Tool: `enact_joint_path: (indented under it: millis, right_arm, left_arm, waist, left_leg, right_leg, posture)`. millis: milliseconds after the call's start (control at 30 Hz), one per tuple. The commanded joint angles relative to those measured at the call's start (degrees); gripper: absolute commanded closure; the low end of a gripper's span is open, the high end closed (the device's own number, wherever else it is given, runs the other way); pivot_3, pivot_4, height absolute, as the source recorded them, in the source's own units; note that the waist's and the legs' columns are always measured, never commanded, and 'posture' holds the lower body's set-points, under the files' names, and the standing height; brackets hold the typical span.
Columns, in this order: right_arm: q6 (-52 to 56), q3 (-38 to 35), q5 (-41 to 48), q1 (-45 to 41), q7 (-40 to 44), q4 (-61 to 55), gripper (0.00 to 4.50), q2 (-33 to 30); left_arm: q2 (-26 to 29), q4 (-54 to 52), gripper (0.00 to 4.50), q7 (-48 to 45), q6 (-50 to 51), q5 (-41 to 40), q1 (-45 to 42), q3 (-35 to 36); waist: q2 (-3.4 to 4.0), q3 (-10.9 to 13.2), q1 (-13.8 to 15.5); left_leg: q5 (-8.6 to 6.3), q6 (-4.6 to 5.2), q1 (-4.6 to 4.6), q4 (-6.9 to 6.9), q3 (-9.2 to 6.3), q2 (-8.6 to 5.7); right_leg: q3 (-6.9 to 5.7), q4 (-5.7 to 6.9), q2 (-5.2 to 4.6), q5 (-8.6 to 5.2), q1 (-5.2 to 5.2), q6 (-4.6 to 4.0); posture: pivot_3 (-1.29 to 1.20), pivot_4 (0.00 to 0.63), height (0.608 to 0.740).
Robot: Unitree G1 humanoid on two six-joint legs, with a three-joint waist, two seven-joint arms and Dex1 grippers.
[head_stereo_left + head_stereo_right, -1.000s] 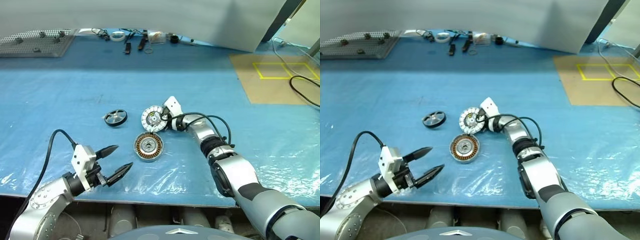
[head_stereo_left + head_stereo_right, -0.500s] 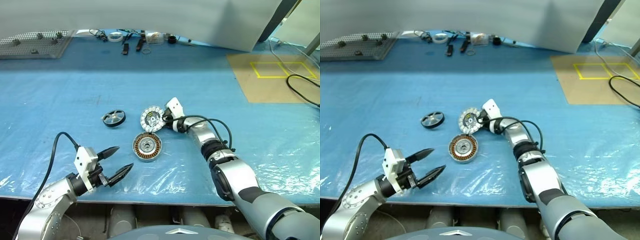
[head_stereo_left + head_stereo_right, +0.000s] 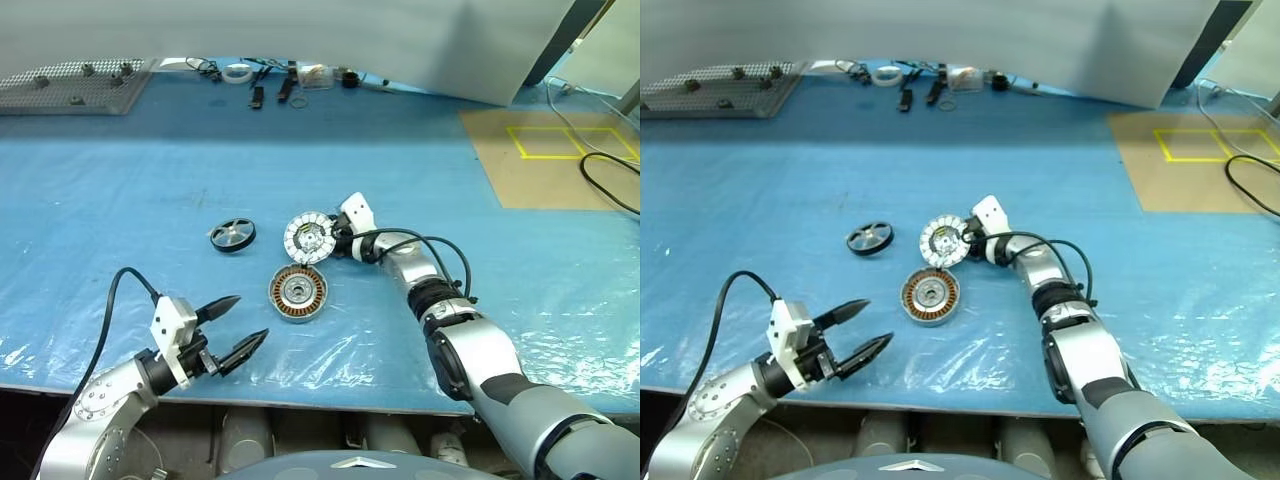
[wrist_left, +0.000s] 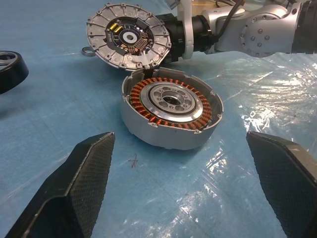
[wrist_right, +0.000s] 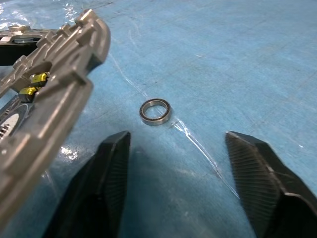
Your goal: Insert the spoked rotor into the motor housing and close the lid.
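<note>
My right gripper (image 5: 173, 163) gapes empty beside the lid (image 3: 308, 237), just behind the housing (image 3: 297, 292); rotor (image 3: 232, 236) lies behind-left of the housing, nearer my open, empty left gripper (image 3: 235, 328).

This looks like a robotics lab or assembly workshop; a wide work table covered in crinkled blue plastic sheeting (image 3: 120, 190) carries loose motor parts, among them a round silver-walled housing lined with copper-brown windings (image 3: 298, 293); a grey perforated metal plate with small fittings (image 3: 70, 86) lies at the far corner; small tools and a white tape roll (image 3: 237, 71), hard to make out, line the far edge; yellow tape squares (image 3: 563, 141) mark a brown panel on the table; black cables (image 3: 608, 180) trail beside it.
</note>
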Motion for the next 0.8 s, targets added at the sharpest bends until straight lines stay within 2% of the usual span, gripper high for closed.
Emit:
enact_joint_path:
  millis: [33,367,800]
  right_arm:
    - [1.55,0.25,-0.05,1.37,0.97,-0.71,0.21,-0.12]
    - [1.85,1.43,-0.86,-0.36,1.35,0.1,0.21,4.83]
    - [-0.29,1.98,-2.11,0.05,-0.29,0.98,0.21,5.24]
  left_arm:
    - [-0.26,-1.63,0.0,0.34,-1.01,0.37,0.68,-0.43]
    - [-1.49,-5.5,0.0,2.27,-0.88,0.48,4.61,-1.72]
    - [-1.95,-7.54,0.0,4.87,-1.09,1.05,6.8,-3.38]
  waist:
    - [0.0,0.0,-0.07]
    - [0.0,0.0,-0.46]
    - [0.04,0.03,-0.39]
  left_leg:
    - [0.0,0.0,0.0,0.0,0.0,0.0]
    - [-0.01,0.0,0.07,-0.08,-0.02,0.06]
    - [-0.01,-0.01,0.07,-0.11,-0.02,0.05]
  right_leg:
    - [0.0,0.0,0.0,0.0,0.0,0.0]
    - [0.01,0.0,0.02,-0.03,-0.02,-0.05]
    - [0.02,-0.03,0.02,-0.03,-0.03,-0.05]
  posture:
    - [0.0,0.15,0.74]
    - [0.0,0.15,0.74]
    - [0.0,0.15,0.74]
